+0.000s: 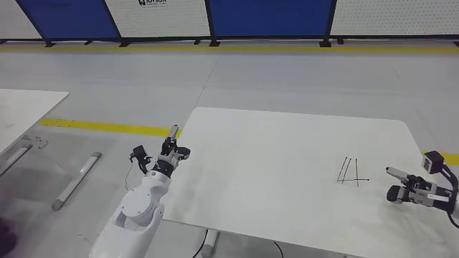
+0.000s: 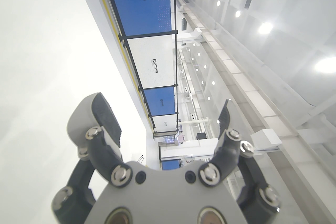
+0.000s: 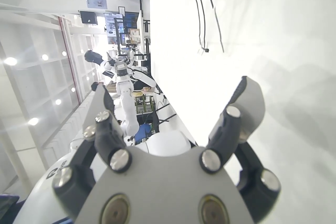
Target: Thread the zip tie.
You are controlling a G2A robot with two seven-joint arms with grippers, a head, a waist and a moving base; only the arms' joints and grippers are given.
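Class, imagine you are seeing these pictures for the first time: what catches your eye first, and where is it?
A few black zip ties lie loose on the white table, near its right edge. The right gripper hovers beside them with fingers open; the left gripper, also open, sits at the table's far left edge.

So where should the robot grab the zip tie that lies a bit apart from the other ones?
Mid-strap, from straight above. The zip tie lies flat on the table, thin and long, so nothing can slide under it. Its middle sits apart from the other ties, leaving room on both sides. The open right gripper is nearest and should probably straddle the strap crosswise, then pinch.
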